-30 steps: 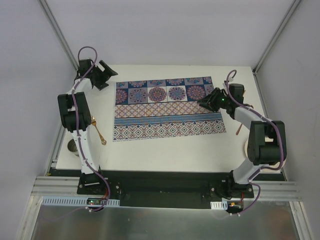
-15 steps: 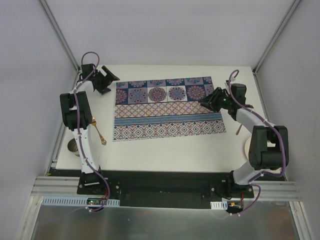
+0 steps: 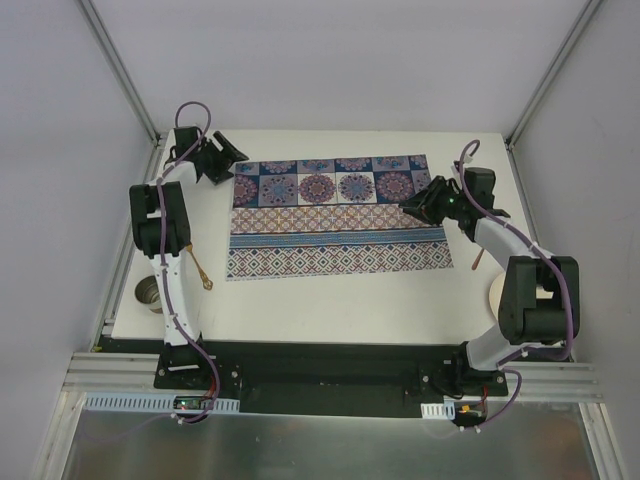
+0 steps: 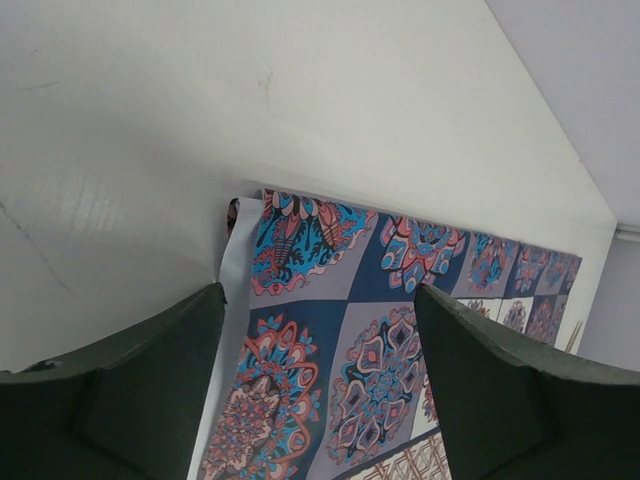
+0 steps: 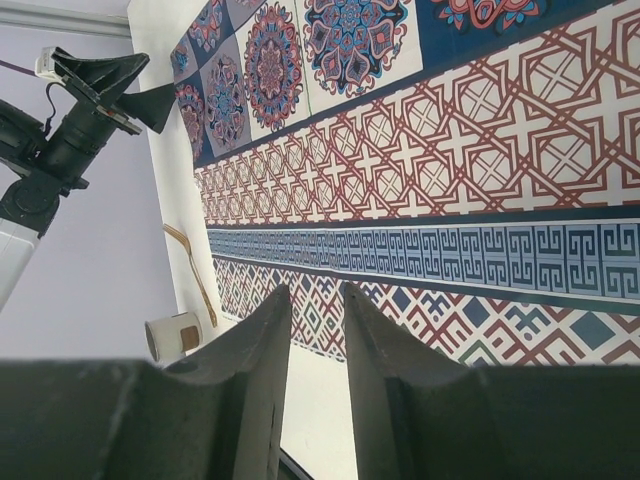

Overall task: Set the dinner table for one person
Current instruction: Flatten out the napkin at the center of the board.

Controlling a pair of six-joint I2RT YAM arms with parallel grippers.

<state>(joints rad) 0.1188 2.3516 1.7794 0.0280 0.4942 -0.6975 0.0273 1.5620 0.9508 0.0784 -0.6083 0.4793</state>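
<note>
The dinner table point(image 3: 330, 300) is a white top with a blue-and-red patterned placemat point(image 3: 335, 215) lying flat on it. My left gripper point(image 3: 222, 160) hangs at the mat's far-left corner. In the left wrist view my left gripper point(image 4: 318, 295) is open, its jaws standing either side of the placemat point(image 4: 300, 240) corner, where a strip of the underside shows folded over. My right gripper point(image 3: 415, 205) sits over the mat's right edge. Seen from the right wrist, that gripper point(image 5: 316, 290) has a narrow gap with only table and mat showing through it.
A gold utensil point(image 3: 200, 268) lies left of the mat, and a small cup point(image 3: 150, 295) stands at the near-left table edge. Right of the mat lie a wooden utensil point(image 3: 477, 258) and a white round thing point(image 3: 493, 295), partly hidden by the right arm.
My left gripper has reached down and right to the mat's far-left corner, and its jaws have narrowed a little. The right arm has barely shifted.
</note>
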